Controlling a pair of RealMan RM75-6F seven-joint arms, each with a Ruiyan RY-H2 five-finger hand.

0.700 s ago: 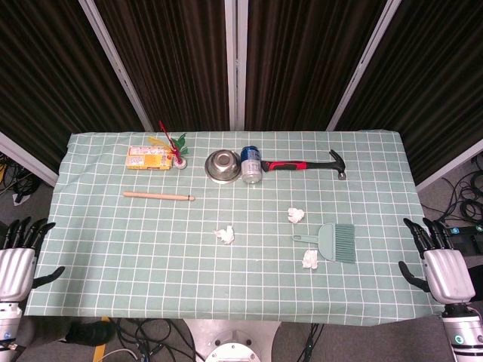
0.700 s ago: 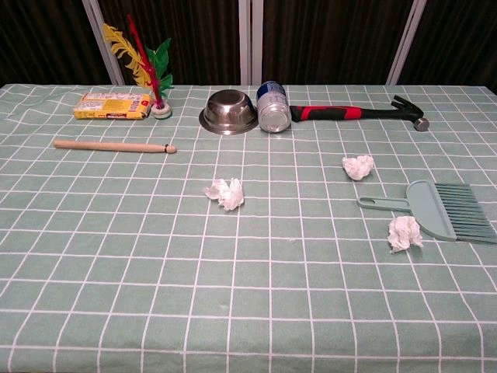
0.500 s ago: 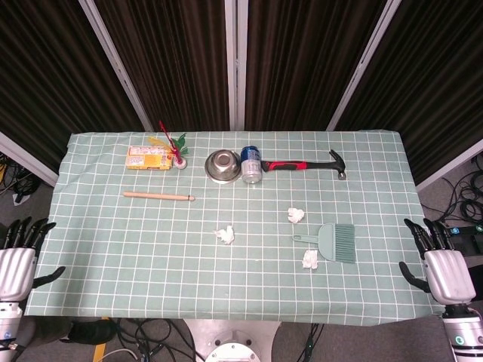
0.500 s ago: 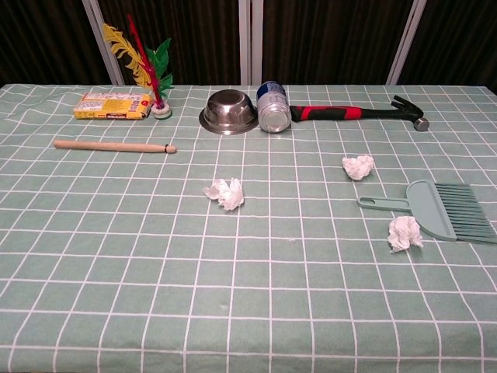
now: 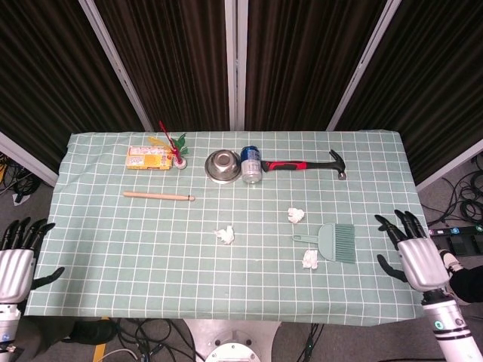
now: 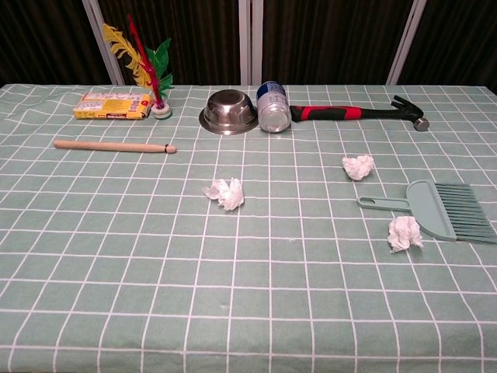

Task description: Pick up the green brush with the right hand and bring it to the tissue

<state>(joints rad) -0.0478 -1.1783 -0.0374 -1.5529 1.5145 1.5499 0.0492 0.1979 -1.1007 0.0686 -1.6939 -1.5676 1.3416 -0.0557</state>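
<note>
Chest view shows neither hand — green brush (image 6: 448,210) bristles cut off.

Green brush (image 5: 339,242), white tissue (image 5: 309,259), green-white checked tablecloth (image 5: 113,241).

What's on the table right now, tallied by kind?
Crumpled tissues: 3
Green brush: 1
Hammer: 1
Can: 1
Metal bowl: 1
Wooden stick: 1
Yellow packet: 1
Feather shuttlecock: 1
Total: 10
</note>
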